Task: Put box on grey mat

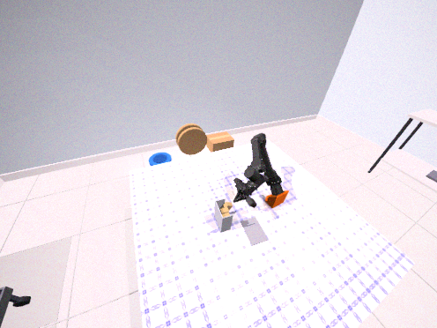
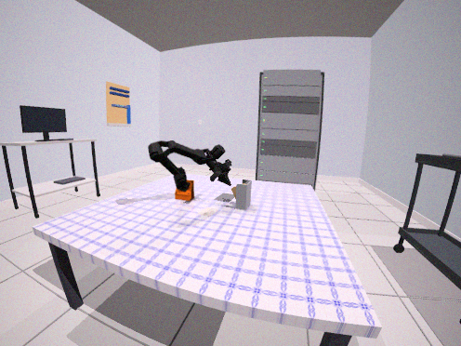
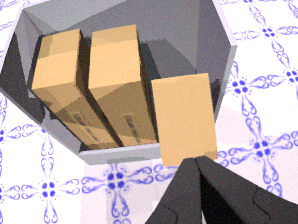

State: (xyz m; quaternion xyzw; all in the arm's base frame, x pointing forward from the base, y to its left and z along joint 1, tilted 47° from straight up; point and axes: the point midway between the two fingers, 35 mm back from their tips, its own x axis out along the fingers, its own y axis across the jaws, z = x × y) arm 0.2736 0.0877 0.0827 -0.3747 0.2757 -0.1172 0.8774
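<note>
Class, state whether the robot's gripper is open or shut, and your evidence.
Shut: in the wrist view, the fingertips of the gripper meet, with no box between them.

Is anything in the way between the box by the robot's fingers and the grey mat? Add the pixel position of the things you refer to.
Maybe the bin's wall point(image 3: 122, 154): it stands around the boxes, so this box point(image 3: 185, 120) may need lifting over it. Beyond that, nothing visible stands before the grey mat point(image 1: 254, 231) point(image 2: 225, 197). I can't read whether this box is ER.

Checked tablecloth, 1 grey bin, 1 grey mat
</note>
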